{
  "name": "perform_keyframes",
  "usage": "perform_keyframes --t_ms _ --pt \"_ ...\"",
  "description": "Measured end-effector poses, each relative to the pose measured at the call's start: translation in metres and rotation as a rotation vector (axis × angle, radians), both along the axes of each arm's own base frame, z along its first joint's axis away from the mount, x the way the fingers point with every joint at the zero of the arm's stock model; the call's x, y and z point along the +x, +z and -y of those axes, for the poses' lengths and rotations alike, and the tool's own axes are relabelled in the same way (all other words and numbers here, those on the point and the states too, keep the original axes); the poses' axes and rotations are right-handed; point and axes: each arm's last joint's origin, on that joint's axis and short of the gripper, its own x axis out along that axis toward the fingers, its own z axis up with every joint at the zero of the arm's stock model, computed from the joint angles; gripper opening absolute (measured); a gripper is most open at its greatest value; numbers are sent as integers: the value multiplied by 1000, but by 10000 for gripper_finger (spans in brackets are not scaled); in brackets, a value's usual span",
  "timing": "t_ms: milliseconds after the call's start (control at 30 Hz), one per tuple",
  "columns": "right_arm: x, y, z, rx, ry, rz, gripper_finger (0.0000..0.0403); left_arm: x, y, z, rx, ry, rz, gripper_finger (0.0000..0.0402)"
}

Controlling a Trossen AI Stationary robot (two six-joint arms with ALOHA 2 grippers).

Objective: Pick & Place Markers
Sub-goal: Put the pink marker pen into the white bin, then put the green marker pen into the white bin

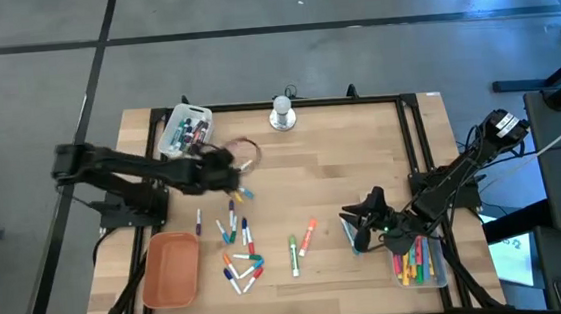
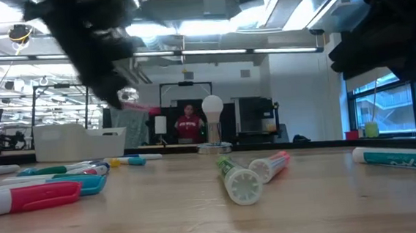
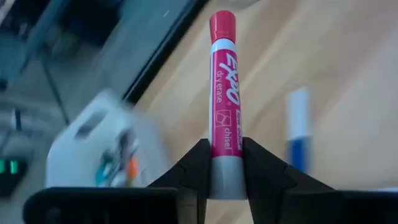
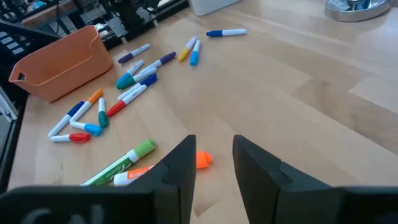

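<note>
Left gripper [image 3: 225, 163] clenched on a pink Expo dry-erase marker [image 3: 224, 93], lifted above the table near the white tray [image 1: 184, 130], which already holds some markers. Right gripper [image 1: 366, 220] empty, fingers parted, beside the clear tray [image 1: 419, 263] with several inside. Many loose markers [image 1: 238, 251] left on the wooden table [image 1: 350, 151]; orange tray [image 1: 169, 270] empty. Task probably not yet half done.

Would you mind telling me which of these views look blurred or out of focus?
Left wrist view: the pink marker in the left end effector is sharp, the white tray smeared. Low view: the dark arm is blurred, near markers soft. High and right wrist views look crisp, apart from the blurred left gripper in the high view.
</note>
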Motion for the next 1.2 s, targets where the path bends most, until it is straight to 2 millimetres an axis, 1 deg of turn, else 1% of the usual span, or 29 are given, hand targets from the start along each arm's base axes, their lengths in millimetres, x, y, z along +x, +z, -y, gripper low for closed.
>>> perform_keyframes --t_ms 100,200,333,433,633,933,1000,1067,1200 --pt "1 0 1 0 -6 0 106 -34 -2 -21 -7 111 45 72" --pt "2 0 3 0 -17 1 106 -58 -2 -38 6 226 86 79" --pt "4 0 5 4 -29 6 106 -77 4 -57 33 327 91 84" --pt "5 0 6 1 -33 5 106 -85 7 -66 22 343 70 86" --pt "5 -1 6 -5 -31 0 106 -92 7 -77 4 388 56 98" --pt "5 -1 6 -5 -31 -1 106 -96 7 -83 -31 412 73 148" --pt "5 -1 6 -5 -31 -1 106 -93 7 -83 -76 384 119 157" --pt "5 -1 6 -5 -31 -1 106 -86 8 -82 -157 323 205 164" --pt "5 -1 6 -4 -32 0 106 -65 13 -78 -291 129 402 168"
